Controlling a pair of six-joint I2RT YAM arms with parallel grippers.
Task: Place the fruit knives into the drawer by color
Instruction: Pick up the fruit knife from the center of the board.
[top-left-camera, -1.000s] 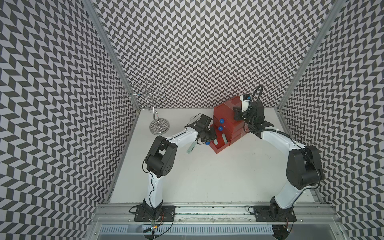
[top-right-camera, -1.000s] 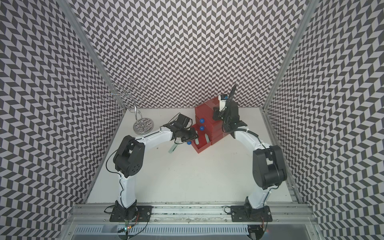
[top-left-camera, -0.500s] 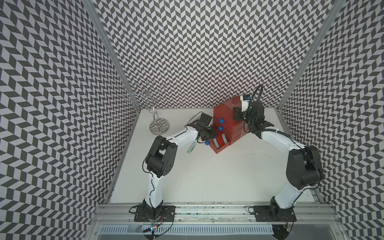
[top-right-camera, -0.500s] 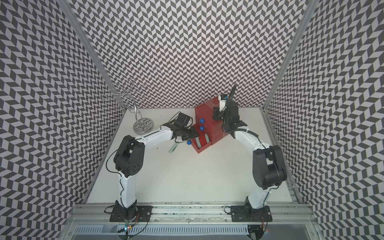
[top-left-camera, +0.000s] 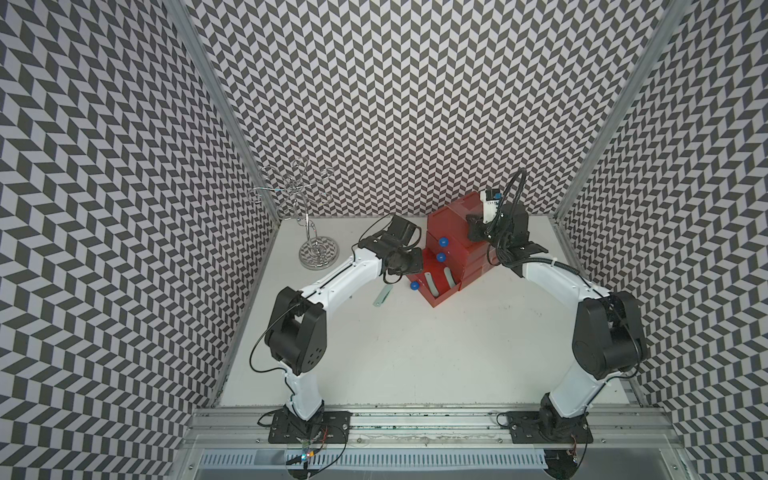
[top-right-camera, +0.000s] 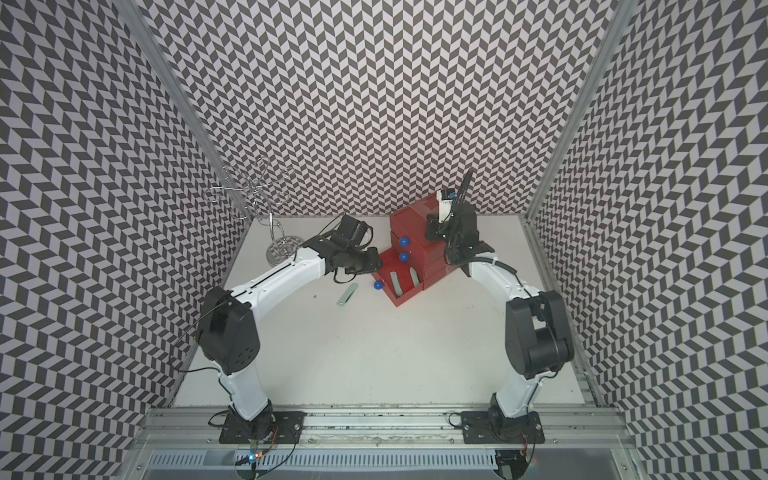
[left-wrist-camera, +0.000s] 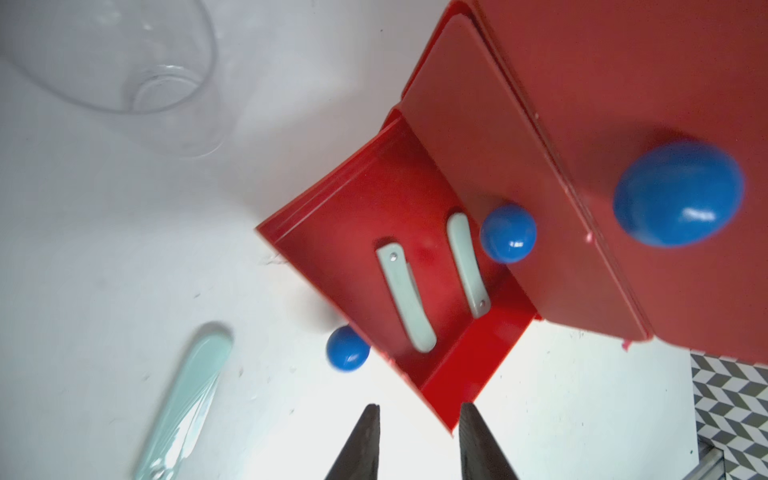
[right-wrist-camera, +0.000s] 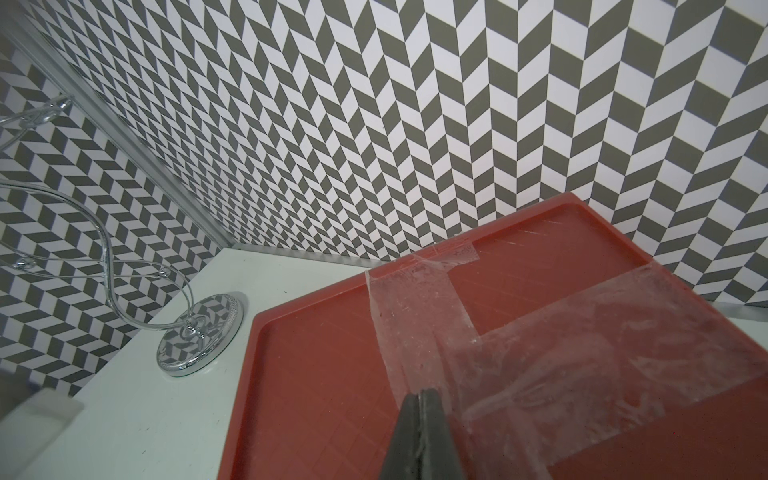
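Two mint knives (left-wrist-camera: 405, 297) lie side by side, not touching, inside the bottom drawer (left-wrist-camera: 469, 365). I see that drawer pulled well out of the red box (top-left-camera: 453, 222). Third knife (top-left-camera: 382, 296), also mint, lies flat on the table (top-left-camera: 415, 353) just beside the open drawer, on its knob (left-wrist-camera: 347, 348) side, clear of the box. Left gripper (left-wrist-camera: 419, 415) hovers by the open drawer's front corner, fingers spread, nothing between them. Right gripper (right-wrist-camera: 420, 395) is over the box top next to the tape (right-wrist-camera: 415, 316), tips pressed together and holding nothing; I can't tell if it touches. Clear cup (left-wrist-camera: 124, 62) is on the table near the box, seen only from the left wrist.
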